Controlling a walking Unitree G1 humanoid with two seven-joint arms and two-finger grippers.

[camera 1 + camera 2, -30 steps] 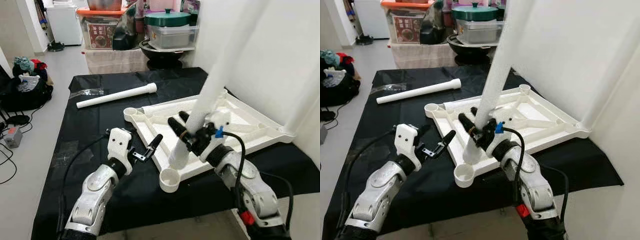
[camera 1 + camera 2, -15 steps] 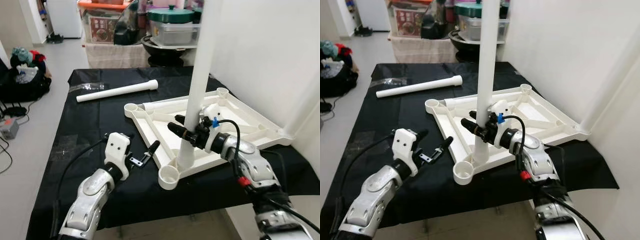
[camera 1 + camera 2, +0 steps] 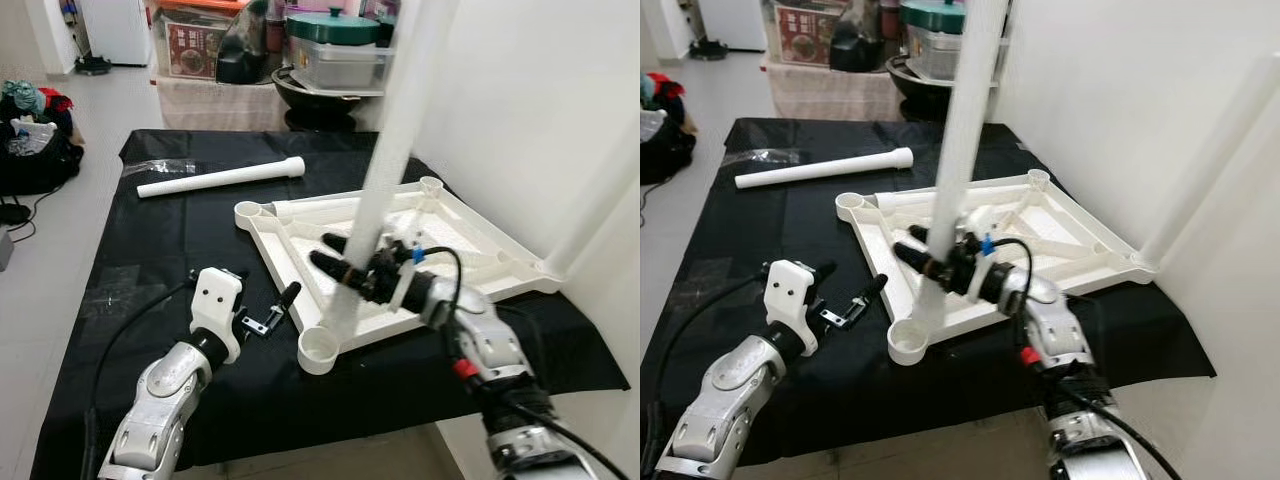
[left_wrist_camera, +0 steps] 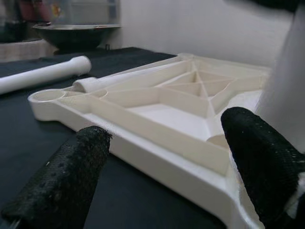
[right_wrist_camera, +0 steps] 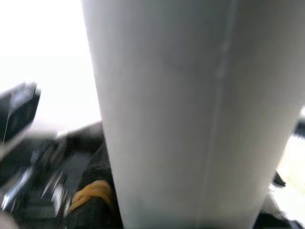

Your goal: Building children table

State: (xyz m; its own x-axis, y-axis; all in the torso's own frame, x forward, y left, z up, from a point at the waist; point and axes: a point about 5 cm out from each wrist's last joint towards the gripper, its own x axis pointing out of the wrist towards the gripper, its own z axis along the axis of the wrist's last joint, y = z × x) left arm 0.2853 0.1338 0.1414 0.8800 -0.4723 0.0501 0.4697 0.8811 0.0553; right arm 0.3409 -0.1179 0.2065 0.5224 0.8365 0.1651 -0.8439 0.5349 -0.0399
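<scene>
A white table top (image 3: pixel 470 250) lies upside down on the black-covered table. My right gripper (image 3: pixel 335 255) is shut on a long white leg (image 3: pixel 385 150). The leg stands nearly upright, with its top leaning to the right. Its lower end rests on the frame just behind the near corner socket (image 3: pixel 320 352). In the right wrist view the leg (image 5: pixel 176 109) is close up. My left gripper (image 3: pixel 280 305) hovers low over the cloth left of that socket, open, with nothing between its fingers (image 4: pixel 62 186). A second leg (image 3: pixel 220 178) lies loose at the back left. A third leg (image 3: pixel 600 190) stands in the right corner.
A white wall runs close along the right side. Behind the table stand storage boxes (image 3: pixel 200 40) and a green-lidded pot (image 3: pixel 335 28). Bags (image 3: pixel 30 130) lie on the floor at the left. The table's front edge is just below my arms.
The held leg swung from a strong rightward lean to upright, then tilted slightly again; its foot stays by the near corner socket. The left gripper has hardly moved. The camera shifted.
</scene>
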